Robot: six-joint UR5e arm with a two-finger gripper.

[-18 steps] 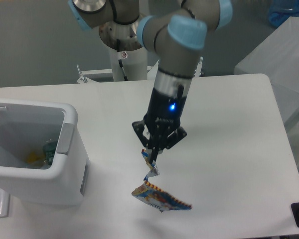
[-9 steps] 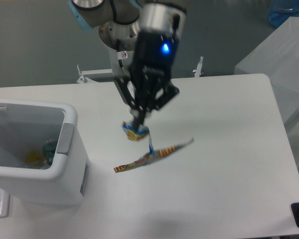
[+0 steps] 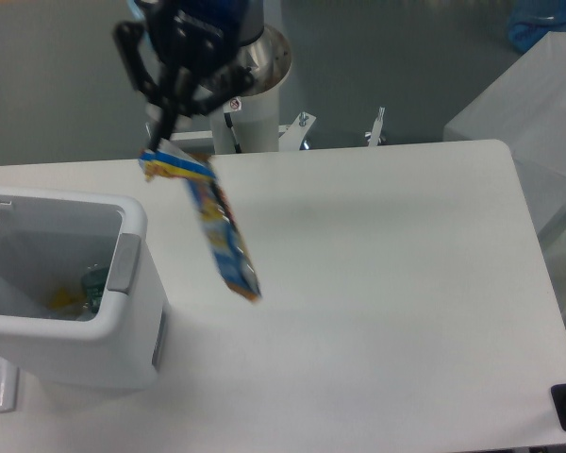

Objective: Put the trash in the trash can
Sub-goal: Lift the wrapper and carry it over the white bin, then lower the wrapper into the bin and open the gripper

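Currently the blue snack wrapper (image 3: pixel 219 234) hangs in the air, well off the table. It is a long flat strip, blue with yellow and orange print, slanting down and to the right from its top end. The top end is creased over into a short flap just under the gripper (image 3: pixel 162 130), whose two dark fingers are closed on that end, so the wrapper is pinched there and the rest dangles free. The bottom tip of the wrapper is above the table surface, to the right of the trash can (image 3: pixel 132 222), not over its opening.

The trash can is a white rectangular bin with a rounded rim and a grey panel on its right-hand side, standing at the left edge of the white table (image 3: pixel 406 283). Inside it, near the bottom, lies the crushed plastic bottle (image 3: pixel 94 283) with its green label showing; something yellow sits just beside it, too blurred to identify.

The gripper is near the top left of the view, above and slightly right of the can's right wall. Behind it stands the arm's white mounting column (image 3: pixel 255 104) at the far edge of the table.
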